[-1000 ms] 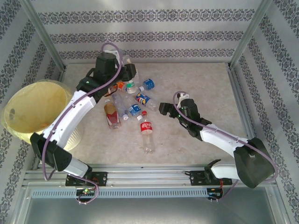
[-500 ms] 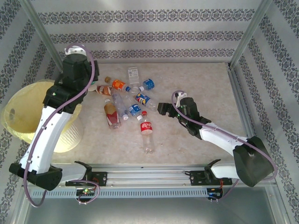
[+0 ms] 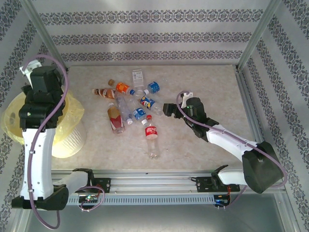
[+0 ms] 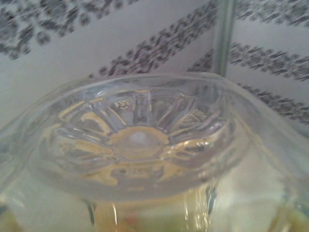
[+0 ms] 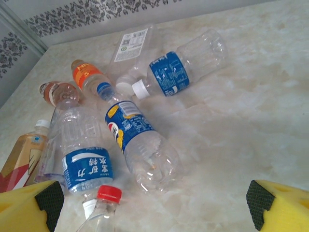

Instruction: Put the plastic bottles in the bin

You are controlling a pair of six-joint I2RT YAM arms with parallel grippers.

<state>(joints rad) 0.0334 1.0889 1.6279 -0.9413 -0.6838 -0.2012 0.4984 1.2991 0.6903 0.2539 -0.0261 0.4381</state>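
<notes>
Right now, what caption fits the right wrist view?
Open right gripper faces a cluster of plastic bottles lying on the table.

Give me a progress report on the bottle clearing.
Done: cannot tell, the left arm covers the bin. In hand: the left hand grips a clear bottle at the bin. Left: about nine bottles lie on the table by the open right hand.

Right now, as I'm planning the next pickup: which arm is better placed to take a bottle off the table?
Right. Its tool is open and faces the pile of bottles close by. The left arm is over the bin, with a clear bottle in its grip.
</notes>
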